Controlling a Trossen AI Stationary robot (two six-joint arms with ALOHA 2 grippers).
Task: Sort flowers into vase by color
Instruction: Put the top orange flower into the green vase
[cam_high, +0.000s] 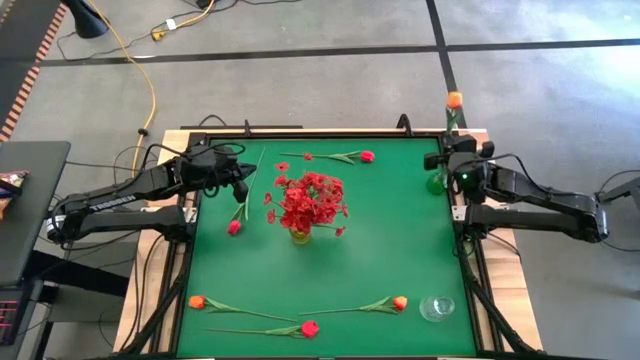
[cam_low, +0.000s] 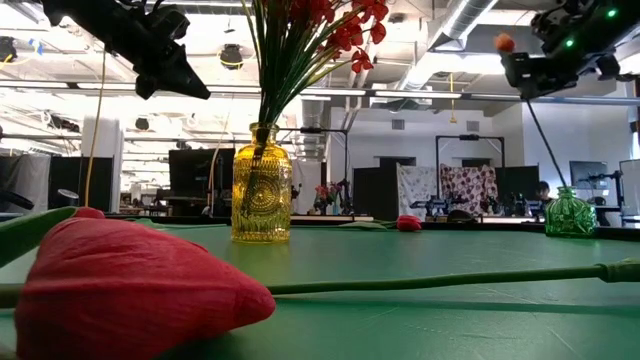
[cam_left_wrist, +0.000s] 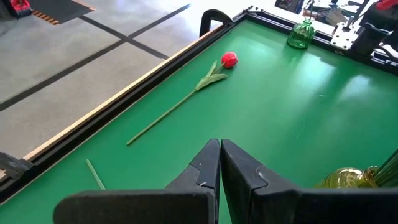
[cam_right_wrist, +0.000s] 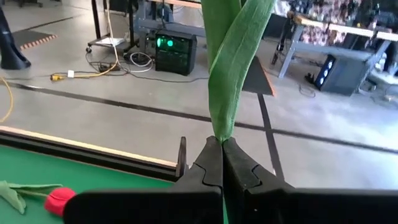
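Observation:
My right gripper hovers at the table's far right, shut on an orange tulip whose bud stands above it, over the green vase. My left gripper is shut and empty, raised over the far left of the table. A yellow vase in the middle holds a bushy red sprig. Red-pink tulips lie flat at the far side, at the left and at the near edge. Two orange tulips also lie near the near edge. My right gripper pinches the orange tulip's green stem at the base of its long leaf between its two fingers. The fingers come nearly level from the table's right side, across the stem. The flower stands upright, and its lower stem runs down to the green vase's mouth.
A clear glass vase stands near the right front corner. The table has a raised dark rim. Bare green surface lies between the yellow vase and the green vase. Cables run across the floor beyond the far edge.

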